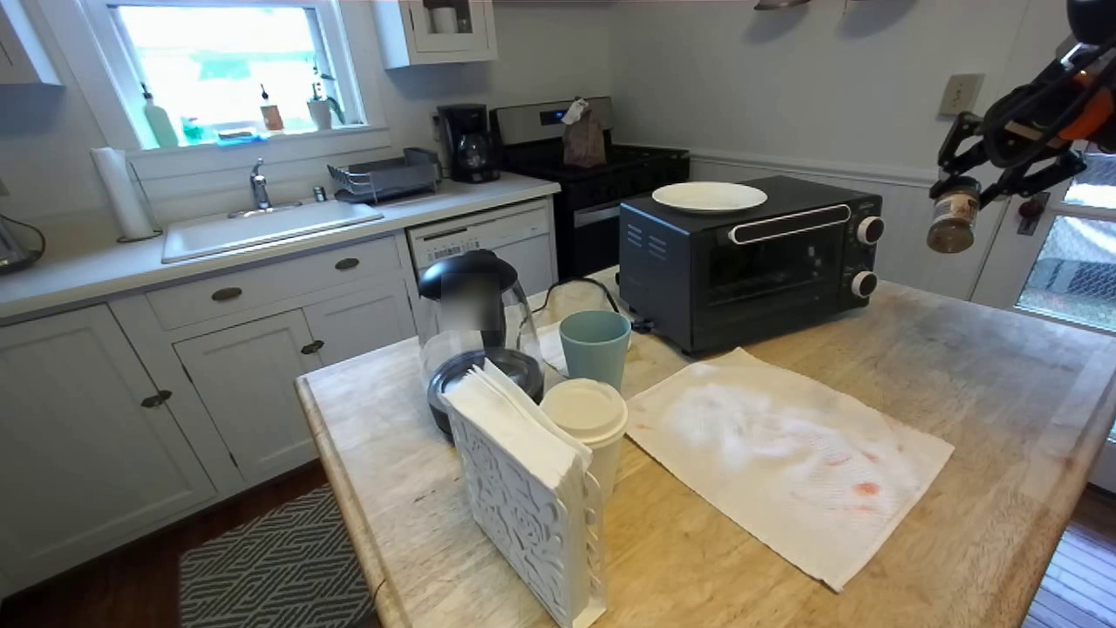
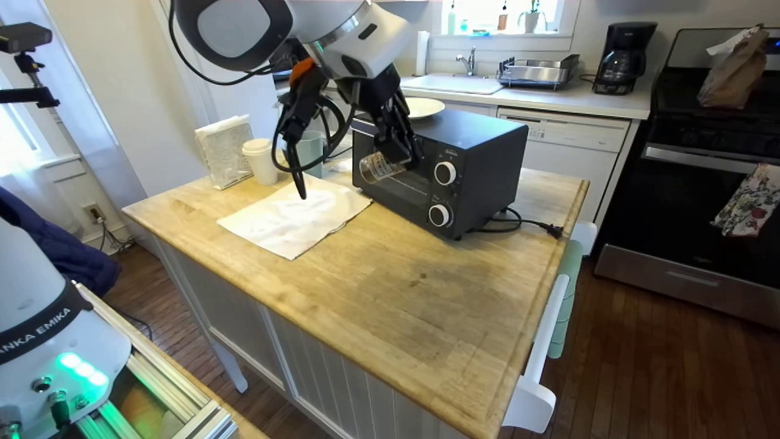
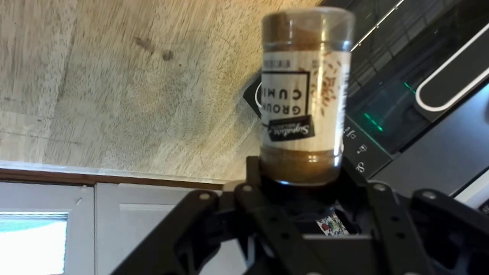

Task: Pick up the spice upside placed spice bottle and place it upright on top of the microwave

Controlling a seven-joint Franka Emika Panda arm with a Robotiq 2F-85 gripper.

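Bottle (image 1: 953,221): up in the air in the gripper (image 1: 961,192), apart from the table (image 2: 378,286) and the microwave (image 1: 750,270); it leans, its free end lower than the held one.
Label (image 3: 324,103): pale, wrong way up in the wrist view; I can read "GROUN" and "CUMI" before it curves away. Brown contents show above and below it.
Fingers (image 3: 253,168): parted just the bottle's width, gripping one end of it; that end is hidden from me between them.
Arm (image 2: 365,36): bent over the table, its base (image 2: 61,366) showing green lights.
Microwave: black, on the table, its two knobs (image 2: 445,173) beside the glass door.
Plate (image 1: 711,197): white, flat on the microwave, toward the end away from the knobs.
Cloth (image 1: 785,462): spread before the microwave, marked with red.
Mug (image 1: 595,344): teal, near the microwave.
Cup (image 1: 586,410): pale, lidded, just beside the mug; whether they touch, I can't tell.
Napkins (image 1: 523,423): upright in a white holder (image 1: 519,501) by the cup.
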